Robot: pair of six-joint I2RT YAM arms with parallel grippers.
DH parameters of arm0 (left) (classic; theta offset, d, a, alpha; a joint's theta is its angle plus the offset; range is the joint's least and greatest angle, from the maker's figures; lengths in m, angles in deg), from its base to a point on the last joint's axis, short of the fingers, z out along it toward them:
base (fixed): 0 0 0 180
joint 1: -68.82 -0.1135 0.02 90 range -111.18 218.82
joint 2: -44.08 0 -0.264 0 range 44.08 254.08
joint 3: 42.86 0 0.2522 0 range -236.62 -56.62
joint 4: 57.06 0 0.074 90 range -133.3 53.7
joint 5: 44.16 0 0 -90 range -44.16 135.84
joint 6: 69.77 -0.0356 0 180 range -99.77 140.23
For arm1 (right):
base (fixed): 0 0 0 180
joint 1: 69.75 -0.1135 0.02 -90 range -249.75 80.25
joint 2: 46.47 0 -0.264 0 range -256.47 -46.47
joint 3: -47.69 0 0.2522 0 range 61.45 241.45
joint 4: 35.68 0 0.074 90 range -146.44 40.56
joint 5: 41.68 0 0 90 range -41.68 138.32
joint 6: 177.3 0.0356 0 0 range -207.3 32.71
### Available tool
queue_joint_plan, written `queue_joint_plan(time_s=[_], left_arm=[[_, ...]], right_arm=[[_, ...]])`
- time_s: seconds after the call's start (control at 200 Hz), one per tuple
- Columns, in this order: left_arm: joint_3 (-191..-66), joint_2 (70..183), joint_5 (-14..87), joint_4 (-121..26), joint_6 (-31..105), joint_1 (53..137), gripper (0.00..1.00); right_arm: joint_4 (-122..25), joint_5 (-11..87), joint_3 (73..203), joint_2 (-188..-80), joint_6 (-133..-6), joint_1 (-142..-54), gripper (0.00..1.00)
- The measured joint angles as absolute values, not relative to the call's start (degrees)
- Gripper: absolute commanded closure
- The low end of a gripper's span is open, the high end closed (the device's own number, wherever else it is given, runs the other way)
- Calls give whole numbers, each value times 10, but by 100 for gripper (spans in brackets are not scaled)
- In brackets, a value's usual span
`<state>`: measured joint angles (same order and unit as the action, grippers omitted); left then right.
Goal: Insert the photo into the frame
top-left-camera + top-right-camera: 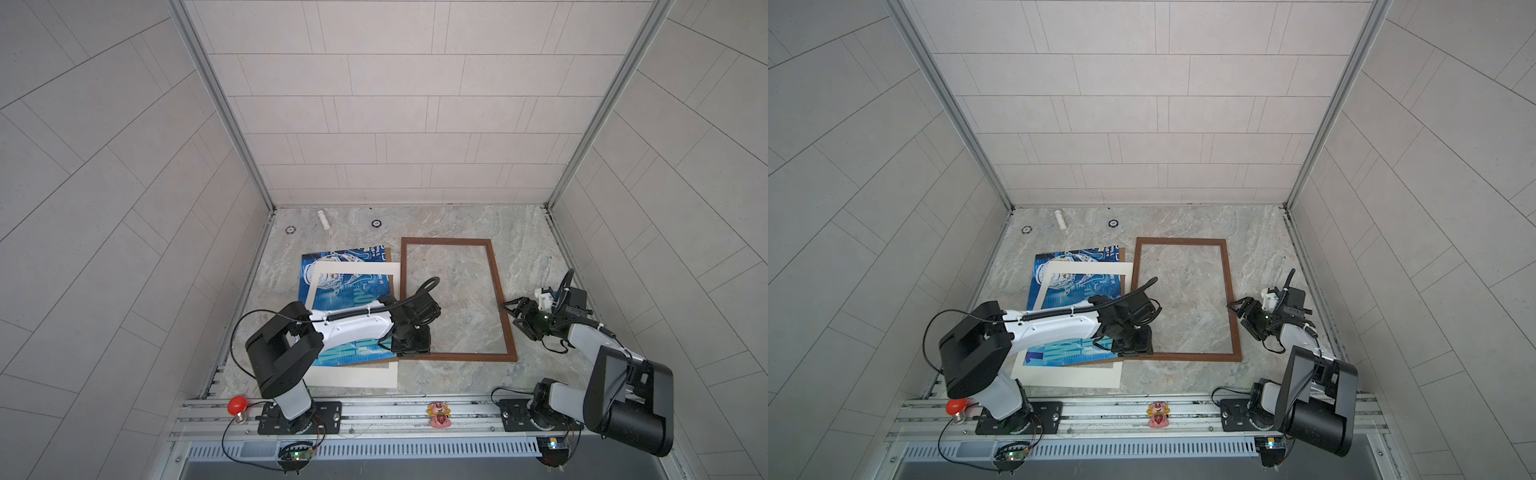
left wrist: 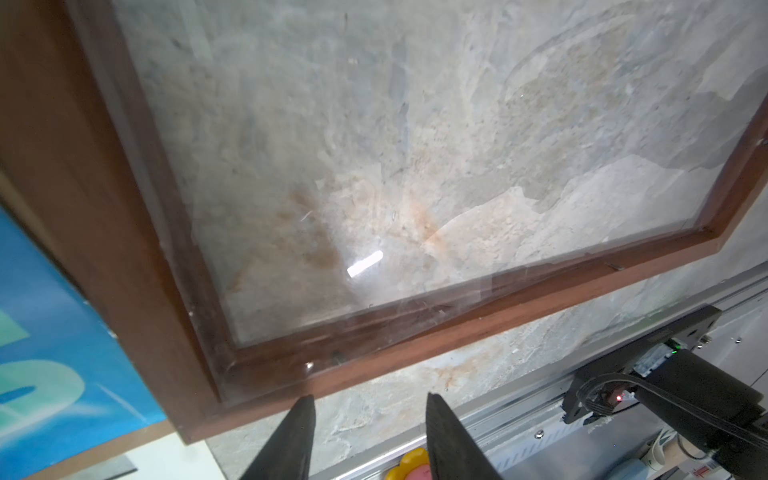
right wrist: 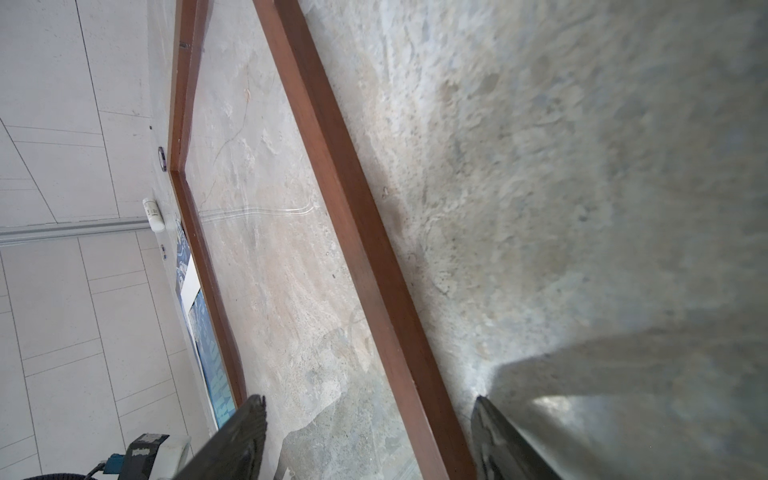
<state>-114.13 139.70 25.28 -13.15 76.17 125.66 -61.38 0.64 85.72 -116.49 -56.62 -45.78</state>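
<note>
Lying flat: frame (image 1: 446, 240) (image 1: 1181, 240) of thin dark brown wood on the marbled table (image 1: 532, 249), right of centre in both top views.
Frame interior: clear pane (image 2: 374, 166) with a glint on it; table pattern shows through; no picture inside.
Photo: blue photo (image 1: 353, 291) (image 1: 1084, 291) outside the frame, flat on the table just left of the frame's left rail; pale teal lettering toward the near end (image 2: 41, 332).
Mat: cream mat (image 1: 353, 378) lies askew over the photo; helmet art shows through its window, and its near band sticks out past the photo's near edge.
Backing board: thin brown backing board (image 2: 104, 449) edge showing under the photo.
Left arm: left arm (image 1: 353, 324) reaches across the photo's lower half.
Left gripper: left gripper (image 2: 370, 397) points down by the frame's near-left corner, tips just outside the near rail (image 2: 457, 332); jaws partly apart, bare table between them, nothing held.
Right gripper: right gripper (image 1: 513, 313) (image 3: 368, 399) low at the frame's right rail (image 3: 353, 208); jaws spread wide and straddling it, one finger over the pane side, one over the table; a gap shows, no clamp. Contact with the wood: cannot tell.
Far edge: white tube (image 1: 323, 219) and two small dark discs (image 1: 376, 223).
Front rail: red bulb (image 1: 237, 405), pink toy (image 1: 439, 413).
</note>
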Motion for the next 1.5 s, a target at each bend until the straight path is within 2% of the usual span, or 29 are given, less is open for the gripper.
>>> queue_joint_plan(time_s=[0.911,1.076,1.211,1.351,1.501], left_arm=[[-1153,1420,301,-141,749,1244,51],[-1171,1392,298,-91,706,1201,46],[-1207,1385,296,-41,644,1131,42],[-1243,1416,299,-29,588,1071,40],[-1283,1485,302,-28,551,1063,39]], right_arm=[[-614,5,854,-1161,-566,-458,26],[-630,11,854,-1142,-572,-458,25],[-652,28,858,-1120,-581,-458,25],[-669,52,861,-1099,-591,-458,24],[-678,66,864,-1093,-599,-458,24]])
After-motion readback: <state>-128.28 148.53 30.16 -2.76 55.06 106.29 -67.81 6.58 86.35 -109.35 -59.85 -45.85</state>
